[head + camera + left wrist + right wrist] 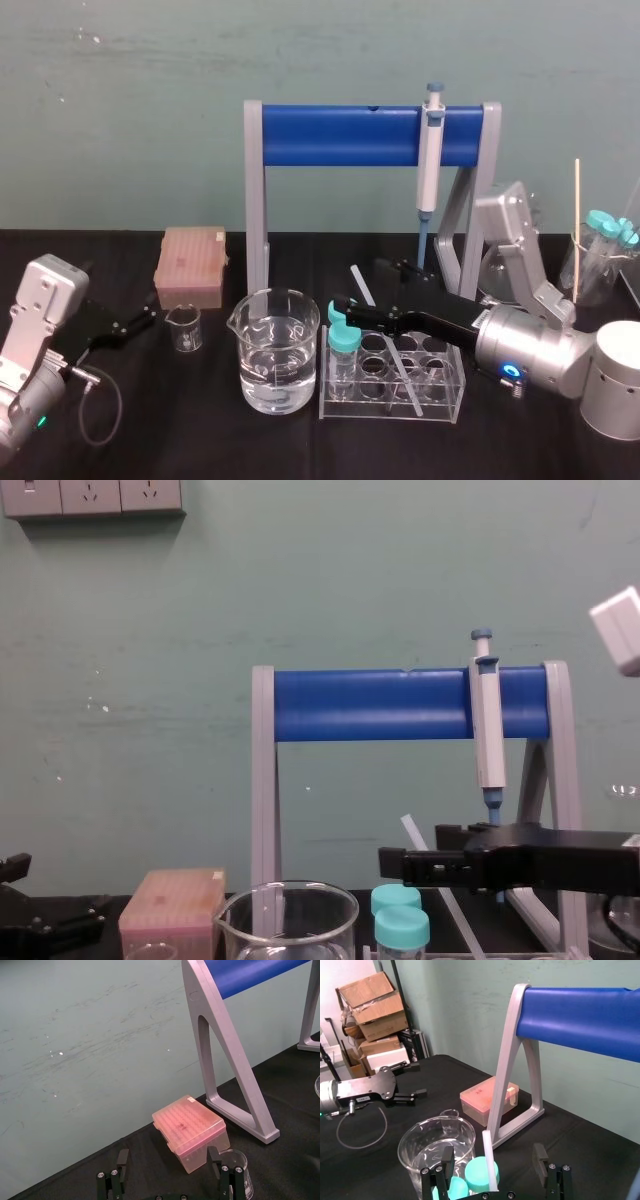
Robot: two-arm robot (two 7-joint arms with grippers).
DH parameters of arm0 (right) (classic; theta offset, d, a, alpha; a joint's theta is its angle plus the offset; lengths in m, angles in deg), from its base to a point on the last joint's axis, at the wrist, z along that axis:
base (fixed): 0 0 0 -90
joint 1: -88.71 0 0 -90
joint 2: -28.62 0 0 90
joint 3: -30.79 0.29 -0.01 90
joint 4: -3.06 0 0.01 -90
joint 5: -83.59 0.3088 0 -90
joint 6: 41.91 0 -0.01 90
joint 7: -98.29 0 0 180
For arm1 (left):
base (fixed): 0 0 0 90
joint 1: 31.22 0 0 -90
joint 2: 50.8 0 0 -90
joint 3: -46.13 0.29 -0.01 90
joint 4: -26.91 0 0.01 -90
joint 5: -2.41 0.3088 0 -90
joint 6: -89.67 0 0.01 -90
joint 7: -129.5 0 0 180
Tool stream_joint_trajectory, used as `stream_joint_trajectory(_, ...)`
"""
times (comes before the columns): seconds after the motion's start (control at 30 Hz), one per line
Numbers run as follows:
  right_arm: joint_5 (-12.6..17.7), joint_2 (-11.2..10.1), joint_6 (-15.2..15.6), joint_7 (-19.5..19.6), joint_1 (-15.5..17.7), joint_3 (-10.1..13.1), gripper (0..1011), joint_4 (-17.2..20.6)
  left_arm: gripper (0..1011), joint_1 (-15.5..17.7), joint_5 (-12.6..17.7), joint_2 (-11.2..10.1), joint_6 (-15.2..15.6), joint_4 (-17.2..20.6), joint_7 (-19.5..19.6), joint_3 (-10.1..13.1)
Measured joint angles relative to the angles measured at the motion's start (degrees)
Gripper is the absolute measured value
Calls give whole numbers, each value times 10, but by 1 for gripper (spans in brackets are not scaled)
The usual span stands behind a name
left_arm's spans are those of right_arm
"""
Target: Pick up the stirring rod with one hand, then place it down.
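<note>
Now the black boxy right gripper [492,1159] is hovering over the clear plastic tube rack [455,382], right of centre in the head frame. Its fingers are standing wide on either side of the thin whitish translucent stirring rod [361,285], not touching it. The rod is leaning tilted in the rack, just beside the teal-capped tubes [345,340]. My judgement: centre on the rod, close gently, then lift along its tilt, clear of the caps. The black left gripper [148,318] is sitting parked at lower left, fingers apart.

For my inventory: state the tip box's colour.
The tip box is translucent pink, clearest in the left wrist view.
</note>
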Motion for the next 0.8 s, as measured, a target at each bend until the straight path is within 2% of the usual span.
stream_joint_trajectory(0.17,-6,13,-1,-6,-16,-9,1003,-23,1000,0,0,0,0,0,0,0)
stream_joint_trajectory(0.37,-25,14,-13,-9,-24,-20,1003,-31,1000,0,0,0,0,0,0,0)
stream_joint_trajectory(0.7,-22,15,-11,-9,-23,-18,1003,-31,1000,0,0,0,0,0,0,0)
stream_joint_trajectory(0.8,-20,15,-11,-9,-23,-17,954,-31,1000,0,0,0,0,0,0,0)
